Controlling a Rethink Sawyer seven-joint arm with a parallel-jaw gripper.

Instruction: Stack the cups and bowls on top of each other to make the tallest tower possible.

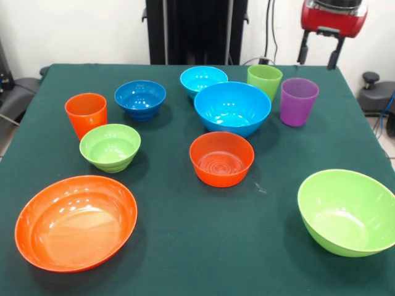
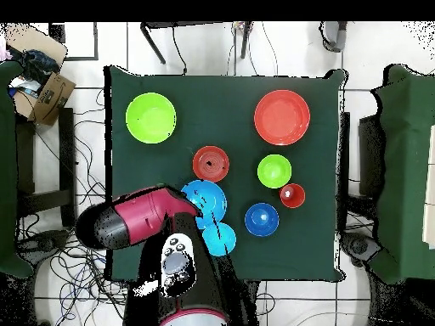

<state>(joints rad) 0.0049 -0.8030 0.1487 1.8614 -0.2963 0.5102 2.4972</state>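
Gripper [image 1: 318, 52], upper right of front view: jaws apart, empty, above purple cup [image 1: 298, 101]. Large orange bowl [image 1: 75, 222] lower left; large green bowl [image 1: 347, 211] lower right.

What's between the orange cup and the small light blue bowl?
The dark blue bowl sits between the orange cup and the small light blue bowl, seen in the front view.

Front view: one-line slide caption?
Seven bowls and three cups unstacked on green table; gripper raised at far edge.

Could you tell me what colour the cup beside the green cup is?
Purple cup, clearest in the front view.
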